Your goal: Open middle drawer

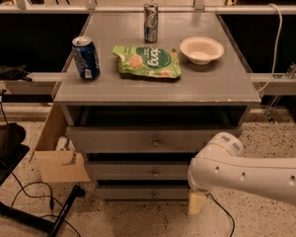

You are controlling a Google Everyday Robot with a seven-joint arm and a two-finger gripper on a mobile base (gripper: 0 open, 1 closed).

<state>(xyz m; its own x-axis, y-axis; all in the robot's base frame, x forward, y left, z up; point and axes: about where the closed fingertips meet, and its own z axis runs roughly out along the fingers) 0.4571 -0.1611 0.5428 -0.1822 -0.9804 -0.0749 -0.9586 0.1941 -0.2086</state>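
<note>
The grey cabinet has three drawer fronts. The middle drawer (133, 171) is the low flat front with a small round knob (155, 173) and it sits shut, flush with the others. The taller top drawer (138, 139) is above it and the lowest drawer (138, 192) is below. My white arm (246, 174) reaches in from the lower right and covers the right ends of the middle and lowest fronts. My gripper (197, 202) shows as a beige piece hanging below the arm near the floor, right of and below the knob.
On the cabinet top (212, 85) stand a blue can (86, 58), a green chip bag (147, 61), a silver can (150, 22) and a white bowl (202, 50). A cardboard box (59, 159) leans at the cabinet's left. Cables (34, 196) lie on the floor.
</note>
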